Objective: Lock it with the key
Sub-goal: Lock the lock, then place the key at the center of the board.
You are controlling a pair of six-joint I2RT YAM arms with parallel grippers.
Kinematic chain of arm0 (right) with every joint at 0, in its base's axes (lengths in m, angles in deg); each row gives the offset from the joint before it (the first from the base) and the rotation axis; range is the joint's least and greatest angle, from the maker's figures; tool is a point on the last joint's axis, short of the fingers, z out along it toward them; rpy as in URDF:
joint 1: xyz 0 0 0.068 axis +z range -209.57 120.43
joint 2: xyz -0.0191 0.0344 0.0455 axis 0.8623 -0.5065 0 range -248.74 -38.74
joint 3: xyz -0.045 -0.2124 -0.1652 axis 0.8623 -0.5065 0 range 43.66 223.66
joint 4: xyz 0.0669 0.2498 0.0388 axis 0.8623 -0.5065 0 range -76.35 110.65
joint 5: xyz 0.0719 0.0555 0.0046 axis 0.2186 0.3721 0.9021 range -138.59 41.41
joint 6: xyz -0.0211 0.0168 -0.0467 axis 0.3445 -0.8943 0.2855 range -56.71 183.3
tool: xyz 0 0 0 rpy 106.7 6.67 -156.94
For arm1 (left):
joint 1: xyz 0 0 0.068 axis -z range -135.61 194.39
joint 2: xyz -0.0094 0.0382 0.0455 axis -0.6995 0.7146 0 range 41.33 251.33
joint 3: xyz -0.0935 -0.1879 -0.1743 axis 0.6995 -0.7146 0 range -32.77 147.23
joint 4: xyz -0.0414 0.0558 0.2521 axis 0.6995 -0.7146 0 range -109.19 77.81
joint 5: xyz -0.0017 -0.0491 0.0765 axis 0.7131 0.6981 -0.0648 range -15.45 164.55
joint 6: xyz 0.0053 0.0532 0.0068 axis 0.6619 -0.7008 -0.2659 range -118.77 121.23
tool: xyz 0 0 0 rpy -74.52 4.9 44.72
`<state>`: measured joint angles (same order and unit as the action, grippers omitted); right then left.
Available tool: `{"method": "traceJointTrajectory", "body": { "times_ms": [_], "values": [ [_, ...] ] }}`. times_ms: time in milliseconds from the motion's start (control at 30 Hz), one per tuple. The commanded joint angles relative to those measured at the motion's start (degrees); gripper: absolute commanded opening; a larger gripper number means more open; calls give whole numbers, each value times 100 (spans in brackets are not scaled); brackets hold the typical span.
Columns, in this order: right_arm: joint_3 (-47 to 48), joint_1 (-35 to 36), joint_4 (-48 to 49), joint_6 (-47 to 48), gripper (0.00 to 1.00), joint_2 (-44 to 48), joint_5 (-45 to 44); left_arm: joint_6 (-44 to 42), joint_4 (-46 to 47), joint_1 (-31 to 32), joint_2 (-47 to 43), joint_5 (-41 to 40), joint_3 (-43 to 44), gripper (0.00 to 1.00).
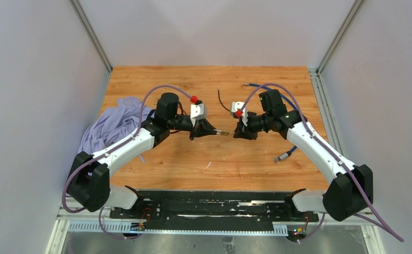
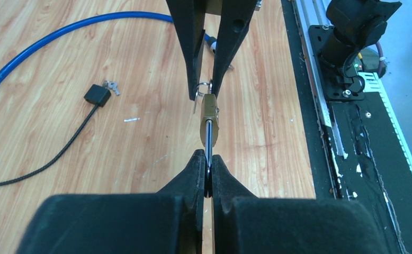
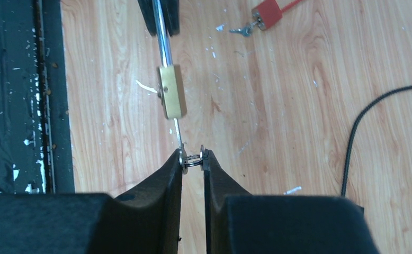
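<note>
Both arms meet in mid-air over the light wooden desk (image 1: 209, 164). The left hand (image 2: 208, 174) is clamped tight on the silver steel shackle (image 3: 164, 42). The small brass padlock (image 3: 172, 98) hangs just past its fingertips, between the two hands and clear of the wood. The right hand (image 3: 193, 159) is pinched narrow on the head of the thin silver key (image 3: 178, 135). The blade sits in the keyway right ahead of its tips, and the little wire key ring (image 3: 193, 160) is squeezed into the same pinch.

What'd worry me:
- The shackle is only one thin bar to hold, so a twist might spin the whole lock body instead of the cylinder.
- If the two hands aren't dead in line, the blade could bind or bend.
- The ring shares the pinch, so the key head could slip and the hand would turn on nothing.
</note>
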<state>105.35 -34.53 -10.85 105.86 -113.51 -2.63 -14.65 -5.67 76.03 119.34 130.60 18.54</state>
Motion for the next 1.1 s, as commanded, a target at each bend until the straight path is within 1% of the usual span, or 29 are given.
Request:
{"method": "traceJointTrajectory", "body": {
  "times_ms": [0, 433, 533, 667, 767, 833, 967, 1067],
  "values": [
    [-27, -157, -7, 77, 1, 145, -211, -57, 174, -104, -226, 37, -33, 0],
    [-13, -166, 0, 38, 1, 127, -259, -67, 164, -231, -232, 3, -20, 0],
    [50, -175, 20, -124, 1, 158, -236, -398, -218, -271, -186, -115, 104, 0],
    [2, -170, 159, -288, 1, 159, -232, -1266, -1318, -285, -123, -537, 408, 0],
    [-68, -106, 376, -538, 1, 37, -296, -1470, -1789, -346, -152, -893, 466, 0],
    [-97, 34, 533, -725, 1, -46, -463, -1521, -1909, -421, -213, -1236, 390, 0],
    [-315, 485, 1036, -1091, 1, -122, -833, -1311, -1773, -646, -373, -2337, 177, 0],
    [-524, 1047, 1236, -1187, 1, -295, -1207, -926, -1471, -1101, -478, -2510, 65, 0]
  ]
}}
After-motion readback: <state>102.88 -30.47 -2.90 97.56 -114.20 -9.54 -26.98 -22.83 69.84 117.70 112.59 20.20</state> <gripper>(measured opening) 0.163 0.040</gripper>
